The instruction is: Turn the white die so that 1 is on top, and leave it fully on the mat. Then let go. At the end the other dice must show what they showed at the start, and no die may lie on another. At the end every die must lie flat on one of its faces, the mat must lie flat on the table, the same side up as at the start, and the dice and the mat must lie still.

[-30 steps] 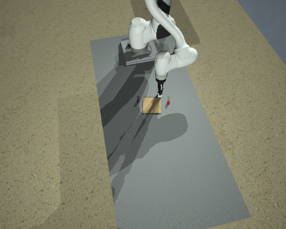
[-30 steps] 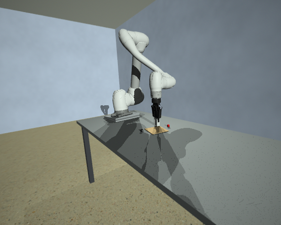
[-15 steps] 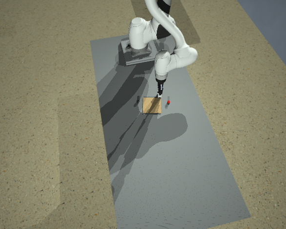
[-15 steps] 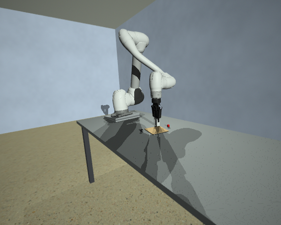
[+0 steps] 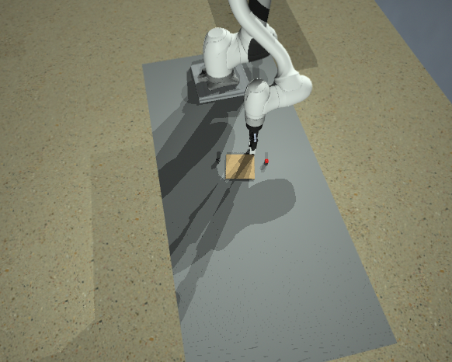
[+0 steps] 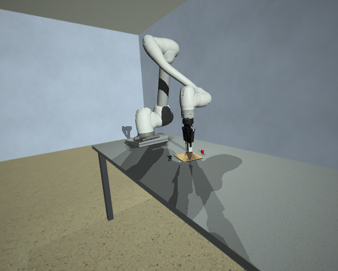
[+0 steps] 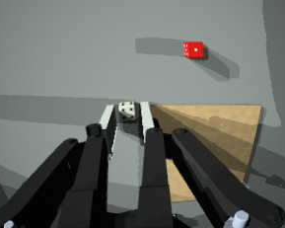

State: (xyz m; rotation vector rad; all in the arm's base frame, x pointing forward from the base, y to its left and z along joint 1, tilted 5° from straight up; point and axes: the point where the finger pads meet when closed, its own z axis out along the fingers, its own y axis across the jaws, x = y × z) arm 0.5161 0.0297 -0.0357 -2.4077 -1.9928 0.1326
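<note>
The white die sits between the fingertips in the wrist view, beside the mat's near-arm edge, close to one corner. It shows several dark pips; the exact top number is hard to tell. In the top and exterior views the fingertips hide it or blend with it. My gripper points down, partly open around the die, with a gap on each side. The tan mat lies flat on the table. The finger on the mat's side overlaps its edge in the wrist view.
The red die lies on the table to the right of the mat in the top view, with a single pip on top. The black die lies left of the mat there. Arm shadows cross the mat.
</note>
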